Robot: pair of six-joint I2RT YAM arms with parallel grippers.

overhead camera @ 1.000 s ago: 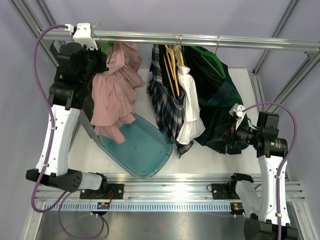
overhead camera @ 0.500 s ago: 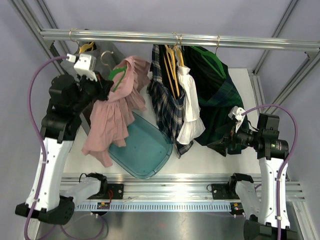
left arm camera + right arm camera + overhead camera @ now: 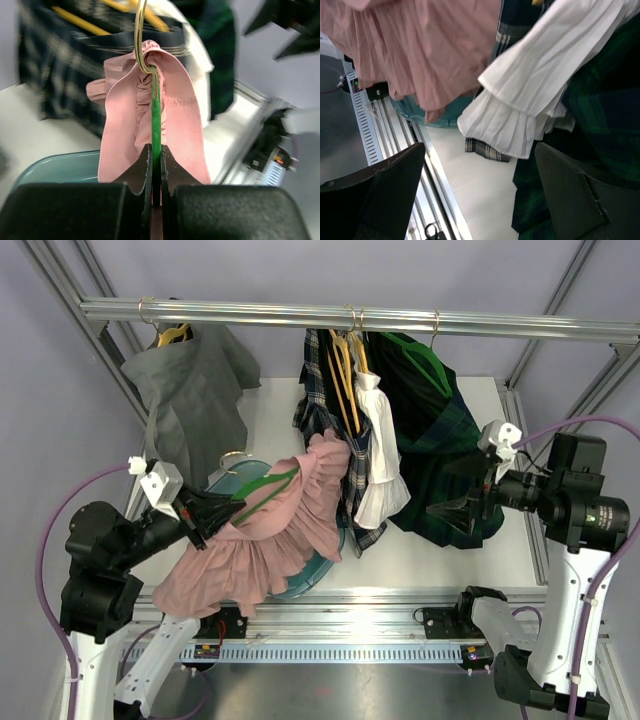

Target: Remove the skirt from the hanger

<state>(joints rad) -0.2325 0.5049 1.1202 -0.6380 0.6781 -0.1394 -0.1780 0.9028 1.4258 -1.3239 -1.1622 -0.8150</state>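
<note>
Skirt (image 3: 265, 535), pink: gathered on green hanger (image 3: 262, 488), hanging low over teal tray (image 3: 228, 476), well away from rail (image 3: 300, 314). Left claw (image 3: 215, 510) clamped on hanger. Right claw (image 3: 450, 512) spread wide, empty, beside dark garments (image 3: 440, 430).

Step judged: hanger off rail, skirt not yet stripped.

Next move calls for right claw to pinch waistband and draw it off while left holds firm.

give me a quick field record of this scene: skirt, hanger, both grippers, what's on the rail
pink skirt: on the green hanger, hanging over the teal tray
green hanger: off the rail, hook free
left gripper: shut on the green hanger
right gripper: open, empty, beside the dark green plaid garment
on rail: grey garment, blue plaid garment, white pleated garment, dark green plaid garment
</note>
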